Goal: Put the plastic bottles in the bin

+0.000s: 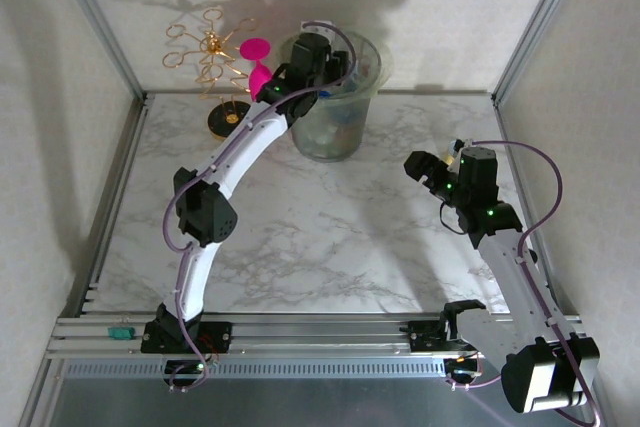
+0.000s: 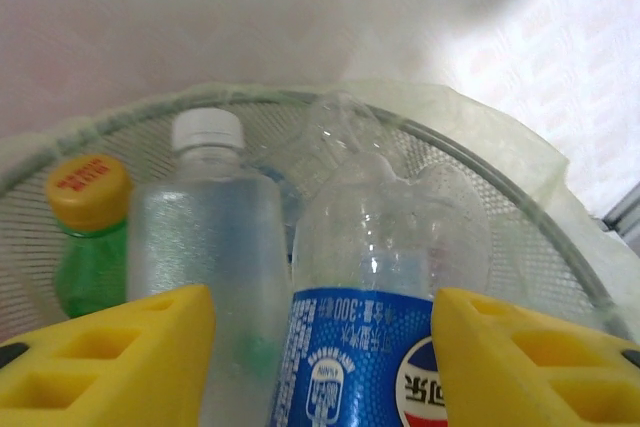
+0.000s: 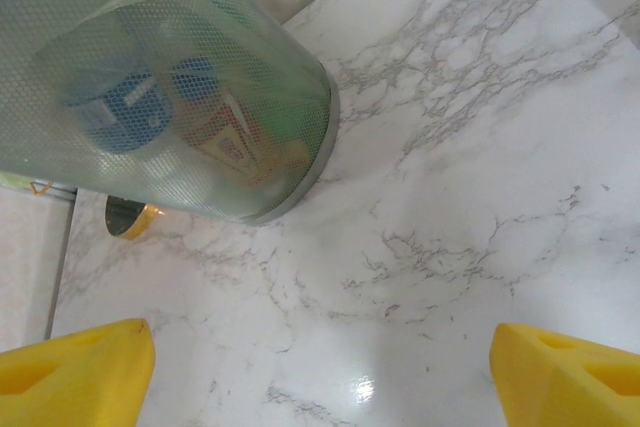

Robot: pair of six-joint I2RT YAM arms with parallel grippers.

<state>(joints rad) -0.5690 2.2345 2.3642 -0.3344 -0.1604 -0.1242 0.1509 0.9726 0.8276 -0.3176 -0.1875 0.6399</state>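
left wrist view: left gripper (image 2: 322,347) fingers flank a blue-label bottle (image 2: 365,367) inside the bin (image 2: 500,182); i cannot tell if it grips. top view: bin upper centre, right gripper (image 1: 428,169) wide and empty, mid right over the table (image 1: 300,247).
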